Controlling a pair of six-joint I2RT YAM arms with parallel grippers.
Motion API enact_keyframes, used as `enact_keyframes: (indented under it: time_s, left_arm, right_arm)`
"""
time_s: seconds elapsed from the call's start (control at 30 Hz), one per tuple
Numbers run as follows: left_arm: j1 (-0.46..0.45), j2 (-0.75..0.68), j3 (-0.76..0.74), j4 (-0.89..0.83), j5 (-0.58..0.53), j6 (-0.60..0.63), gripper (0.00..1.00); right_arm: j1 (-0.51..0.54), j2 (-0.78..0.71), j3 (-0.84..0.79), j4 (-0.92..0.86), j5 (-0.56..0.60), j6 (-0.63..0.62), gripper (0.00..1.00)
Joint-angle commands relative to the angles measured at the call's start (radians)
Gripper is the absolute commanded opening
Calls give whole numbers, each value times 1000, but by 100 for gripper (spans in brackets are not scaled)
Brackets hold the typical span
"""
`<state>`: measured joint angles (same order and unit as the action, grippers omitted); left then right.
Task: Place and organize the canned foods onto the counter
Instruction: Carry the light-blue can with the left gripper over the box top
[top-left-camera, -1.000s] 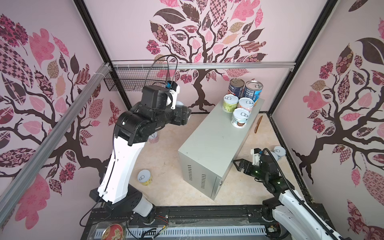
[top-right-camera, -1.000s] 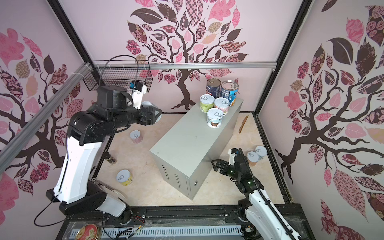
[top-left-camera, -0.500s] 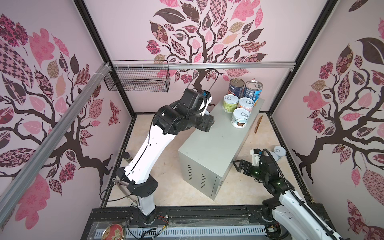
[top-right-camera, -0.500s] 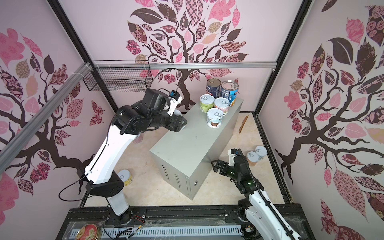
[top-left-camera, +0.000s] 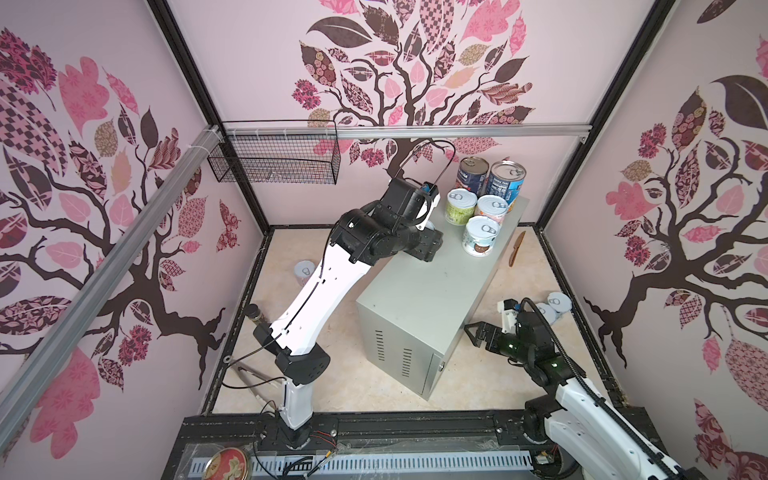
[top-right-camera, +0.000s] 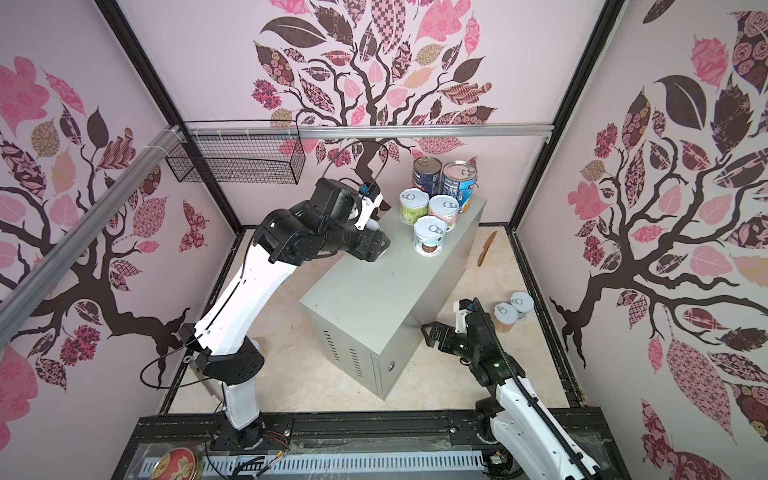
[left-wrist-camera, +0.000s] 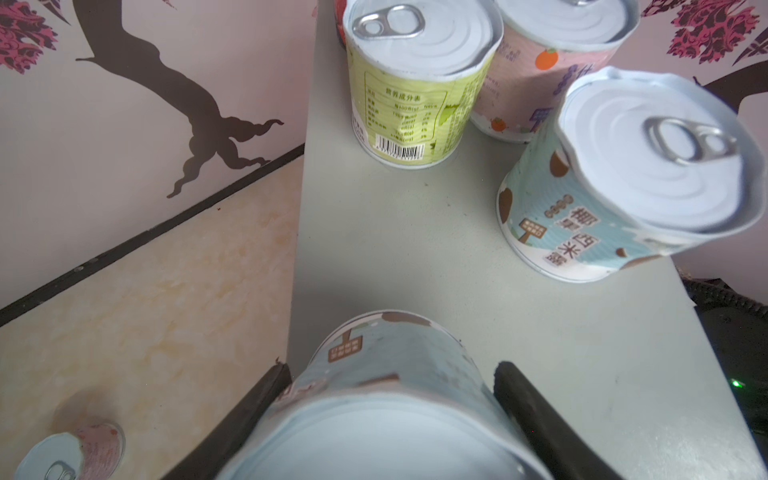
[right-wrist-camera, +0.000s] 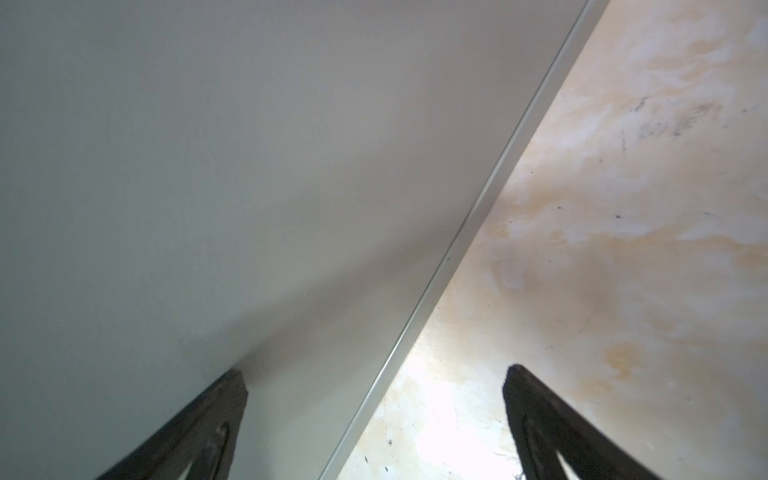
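Five cans (top-left-camera: 491, 206) stand bunched at the far end of the counter (top-left-camera: 432, 299) in both top views. The left gripper (top-left-camera: 428, 239) hovers at its left edge beside them, and the right gripper (top-left-camera: 478, 333) sits low by its near right side.

Left wrist view: the fingers (left-wrist-camera: 266, 395) clamp a pale blue can (left-wrist-camera: 386, 365) at the counter's edge, near the green can (left-wrist-camera: 415, 83). I cannot tell whether it touches down.

Right wrist view: jaws spread wide, empty, close to the counter's wall.
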<state>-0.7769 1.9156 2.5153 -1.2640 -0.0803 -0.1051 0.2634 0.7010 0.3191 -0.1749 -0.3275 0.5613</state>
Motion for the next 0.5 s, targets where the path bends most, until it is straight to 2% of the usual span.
enact_keyframes:
  time_s: [0.0, 0.3, 0.47]
  left_arm:
    - [-2, 35, 67, 69, 17, -4, 56]
    - [-4, 100, 100, 92, 34, 7, 77]
    - [-4, 107, 101, 111, 27, 20, 85]
  right_arm:
    - [7, 2, -9, 37, -15, -12, 100]
    - [8, -1, -12, 52, 1, -3, 100]
    - [7, -1, -11, 51, 5, -5, 100]
